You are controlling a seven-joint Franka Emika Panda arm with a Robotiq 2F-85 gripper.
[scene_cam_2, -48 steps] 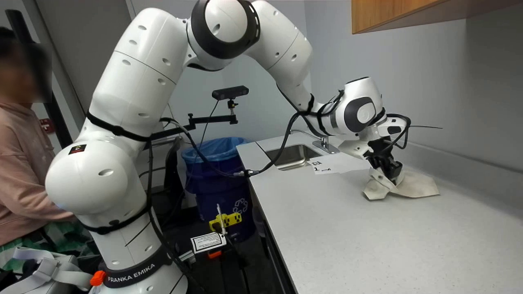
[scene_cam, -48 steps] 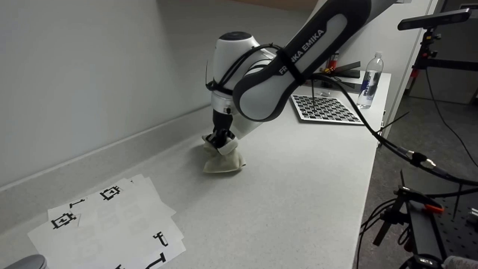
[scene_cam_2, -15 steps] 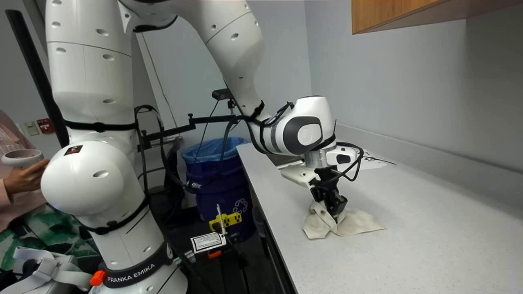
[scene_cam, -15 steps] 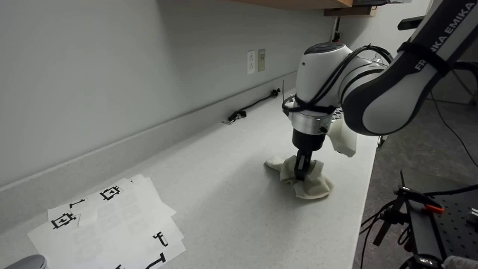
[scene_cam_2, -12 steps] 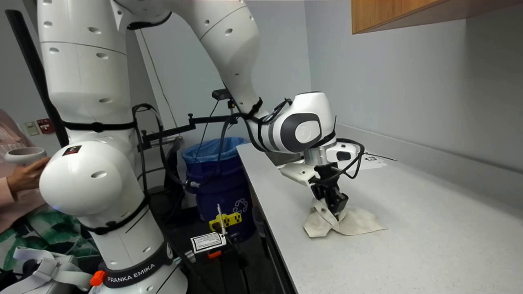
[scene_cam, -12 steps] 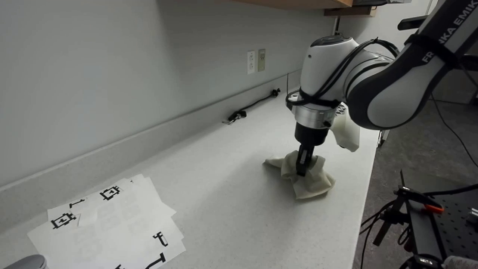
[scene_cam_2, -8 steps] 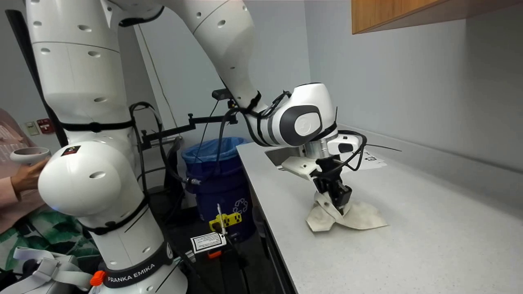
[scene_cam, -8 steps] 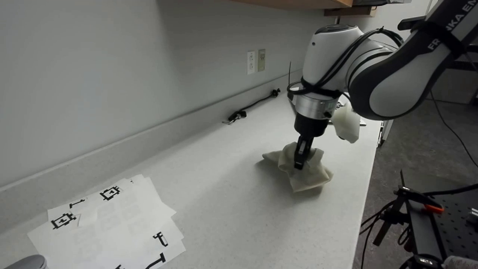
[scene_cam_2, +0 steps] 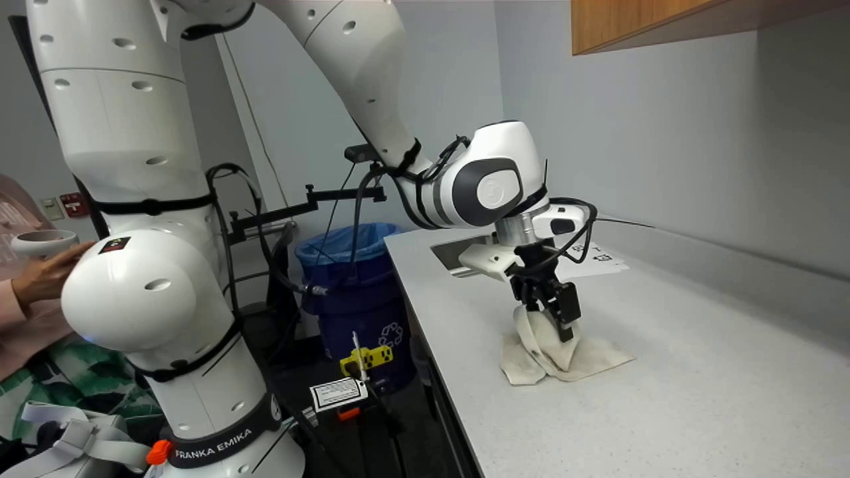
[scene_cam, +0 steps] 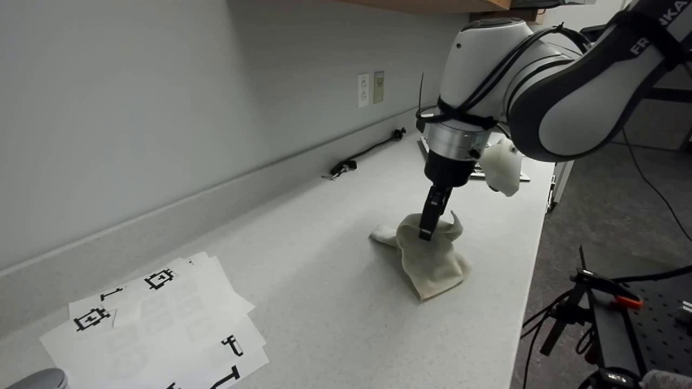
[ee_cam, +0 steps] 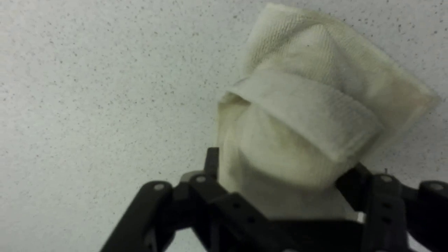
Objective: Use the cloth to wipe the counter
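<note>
Soft shadow's dulling the wall [scene_cam: 303,81] in both exterior views, and the wrist view's showing a dark, kinda blurry gripper [ee_cam: 282,171] against a sharper counter [ee_cam: 105,101].

A: Exteriors?
B: In an exterior view, the counter [scene_cam: 335,308] is being looked along from above, wall [scene_cam: 130,135] being shown at left, papers [scene_cam: 173,319] being framed nearest.
A: More?
B: In an exterior view, the arm's lower half [scene_cam_2: 166,285] is being framed close; the counter is being faced roughly the opposite way, wall being shown at right, papers and sink [scene_cam_2: 455,255] being shown far off.
A: Overlap?
B: The counter, papers and cloth [scene_cam: 432,265] are being caught in both exterior views.
A: Wrist view?
B: The cloth and counter are being viewed from above, closest of all; the gripper [ee_cam: 281,164] is being cropped by the bottom edge.
</note>
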